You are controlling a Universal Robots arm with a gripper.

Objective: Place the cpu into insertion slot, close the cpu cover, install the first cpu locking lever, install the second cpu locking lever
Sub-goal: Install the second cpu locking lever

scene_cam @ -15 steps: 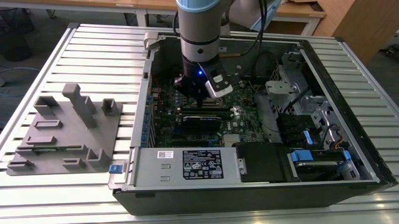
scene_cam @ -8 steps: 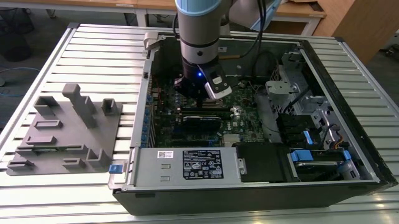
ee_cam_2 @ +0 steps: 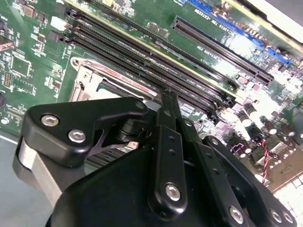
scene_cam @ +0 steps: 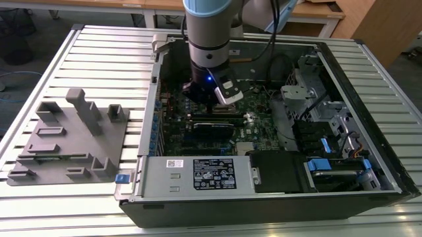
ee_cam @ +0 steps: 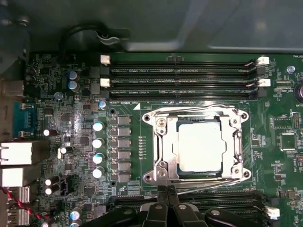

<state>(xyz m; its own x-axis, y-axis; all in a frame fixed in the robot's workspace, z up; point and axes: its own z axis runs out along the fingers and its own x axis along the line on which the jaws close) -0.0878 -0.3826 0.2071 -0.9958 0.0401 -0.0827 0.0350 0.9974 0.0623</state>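
Note:
In the first wrist view the cpu [ee_cam: 199,144] lies flat with its silver face showing through the cut-out of the cpu cover [ee_cam: 164,147], which is folded down over it. The insertion slot is hidden beneath them. One wire locking lever [ee_cam: 194,109] runs along the cover's edge nearest the memory slots. The other locking lever [ee_cam: 210,182] lies along the opposite edge. My gripper [ee_cam: 168,190] is shut, its tips together right at that second lever's end by the cover's corner. In the second wrist view the gripper [ee_cam_2: 166,96] points at the cover's frame [ee_cam_2: 87,81]. In the exterior view the gripper [scene_cam: 212,106] reaches down into the open computer case.
Long black memory slots [ee_cam: 182,80] run beside the socket. Capacitors [ee_cam: 98,142] and rear ports [ee_cam: 19,153] stand on the green motherboard [ee_cam: 279,161]. The case [scene_cam: 369,123] holds a power supply [scene_cam: 197,173] and drive bays [scene_cam: 329,168]. A grey fixture [scene_cam: 66,138] sits on the table at the exterior view's left.

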